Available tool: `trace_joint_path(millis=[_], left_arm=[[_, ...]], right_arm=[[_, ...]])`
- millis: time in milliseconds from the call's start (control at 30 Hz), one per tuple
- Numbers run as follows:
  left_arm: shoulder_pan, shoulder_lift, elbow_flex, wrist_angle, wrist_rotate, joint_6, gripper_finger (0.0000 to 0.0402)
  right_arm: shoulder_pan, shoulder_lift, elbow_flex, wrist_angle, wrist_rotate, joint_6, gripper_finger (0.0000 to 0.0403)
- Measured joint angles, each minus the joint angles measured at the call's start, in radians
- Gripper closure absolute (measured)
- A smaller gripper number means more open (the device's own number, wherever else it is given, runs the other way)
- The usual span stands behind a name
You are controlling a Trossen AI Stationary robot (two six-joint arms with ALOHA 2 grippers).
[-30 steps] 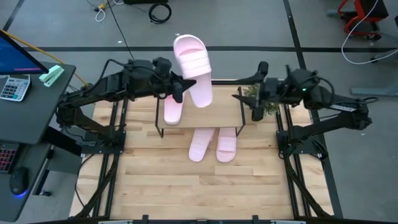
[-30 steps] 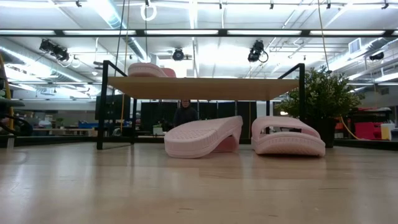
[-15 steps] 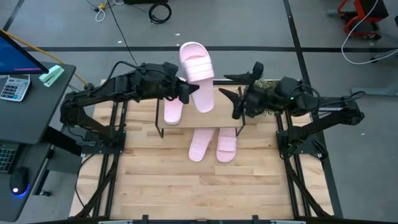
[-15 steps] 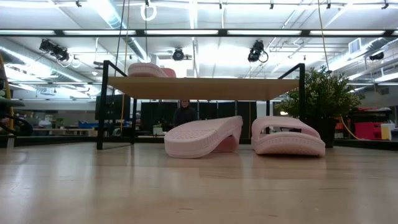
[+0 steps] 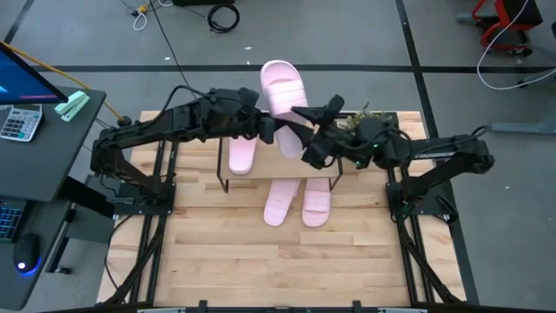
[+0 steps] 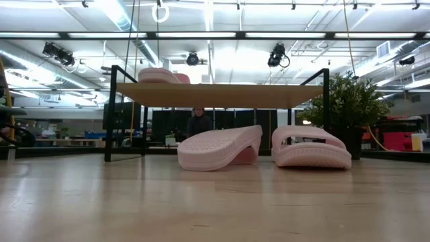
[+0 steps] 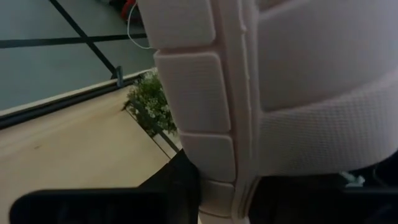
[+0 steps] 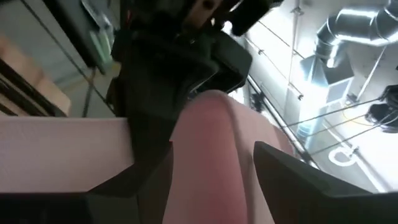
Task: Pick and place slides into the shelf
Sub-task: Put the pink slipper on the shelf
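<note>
Slide (image 5: pixel 283 97) hangs above the shelf (image 5: pixel 326 165), clamped in the left tool (image 5: pixel 268 130). Right tool (image 5: pixel 306 135), fingers apart, straddles its strap. Another slide (image 5: pixel 242 153) lies on the shelf; two (image 5: pixel 280 202) beneath.

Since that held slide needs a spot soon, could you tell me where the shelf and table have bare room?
The shelf top is bare along its right part, beside the slide on top. The tabletop in front of the two lower slides is open. The shelf's middle is crowded: the left gripper holds the held slide there, with the open right gripper around it.
</note>
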State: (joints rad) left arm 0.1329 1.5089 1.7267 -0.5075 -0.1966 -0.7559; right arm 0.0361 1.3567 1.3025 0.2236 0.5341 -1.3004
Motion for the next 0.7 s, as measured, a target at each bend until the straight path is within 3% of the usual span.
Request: trace_joint_path(millis=[367, 700], left_arm=[[-0.001, 0.000, 0.000, -0.004, 0.006, 0.002, 0.0312], [0.000, 0.000, 0.000, -0.005, 0.005, 0.002, 0.0316]], right_arm=[[-0.010, 0.024, 0.000, 0.177, 0.128, -0.197, 0.0196], [-0.010, 0.058, 0.004, 0.197, 0.151, -0.278, 0.0209]])
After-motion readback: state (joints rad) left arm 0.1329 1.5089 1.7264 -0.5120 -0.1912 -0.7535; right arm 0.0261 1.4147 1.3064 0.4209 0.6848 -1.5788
